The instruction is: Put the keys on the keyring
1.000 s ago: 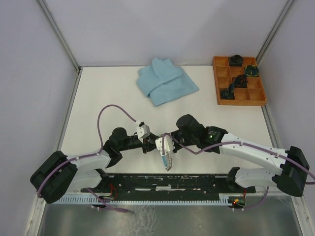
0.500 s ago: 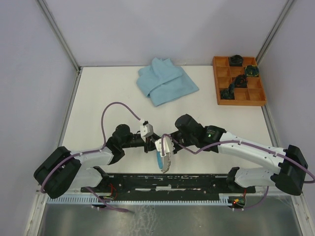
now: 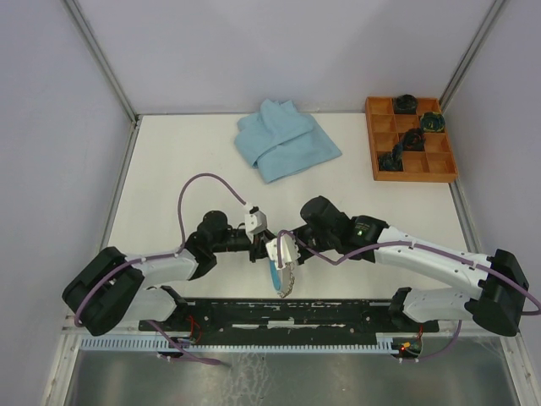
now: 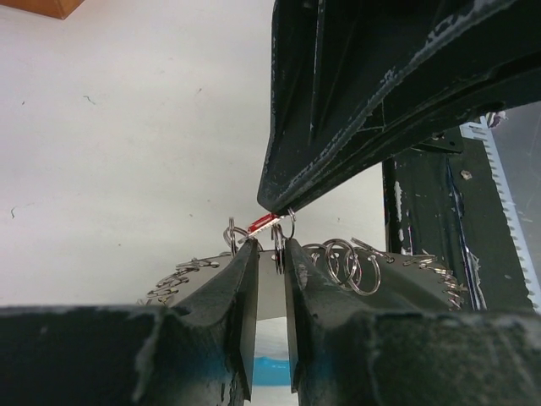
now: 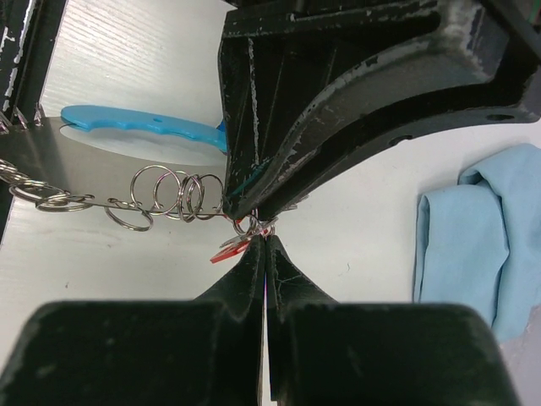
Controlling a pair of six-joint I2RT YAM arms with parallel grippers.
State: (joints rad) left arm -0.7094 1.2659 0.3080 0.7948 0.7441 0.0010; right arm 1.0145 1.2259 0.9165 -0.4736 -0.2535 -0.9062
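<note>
Both grippers meet tip to tip over the table's (image 3: 169, 169) near edge. Right gripper (image 5: 265, 239) is clenched on the keyring's (image 3: 284, 282) rim, where a red tag (image 5: 229, 249) sits; the keyring hangs beneath it. Left gripper (image 4: 270, 251) has its jaws a slit apart around a small ring (image 4: 277, 239); whether it grips cannot be told
</note>
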